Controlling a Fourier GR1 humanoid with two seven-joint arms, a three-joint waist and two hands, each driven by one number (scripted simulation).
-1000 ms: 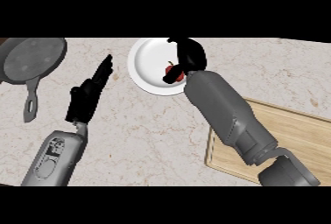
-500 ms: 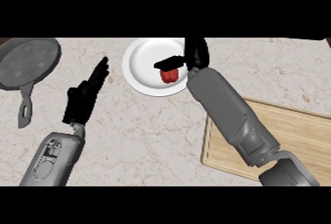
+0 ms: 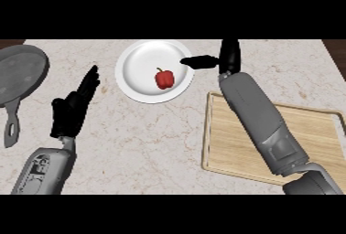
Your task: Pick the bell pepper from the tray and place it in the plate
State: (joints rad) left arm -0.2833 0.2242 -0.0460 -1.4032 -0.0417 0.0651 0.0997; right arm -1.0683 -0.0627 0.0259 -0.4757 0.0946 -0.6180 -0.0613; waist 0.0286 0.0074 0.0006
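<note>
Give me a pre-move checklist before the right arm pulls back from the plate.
1. Bell pepper lies on the plate: ok.
2. Right hand is off the pepper, fingers straight: ok.
3. Pepper sits inside the rim, not overhanging: ok.
4. Tray bare where visible; the forearm hides part of it: cannot tell.
5. Left hand open, left of the plate, apart from it: ok.
6. Pan at far left, outside the arm's way back: ok.

counter: pale marbled stone | top right corner: dark brown strip | light: even, soft shadows
</note>
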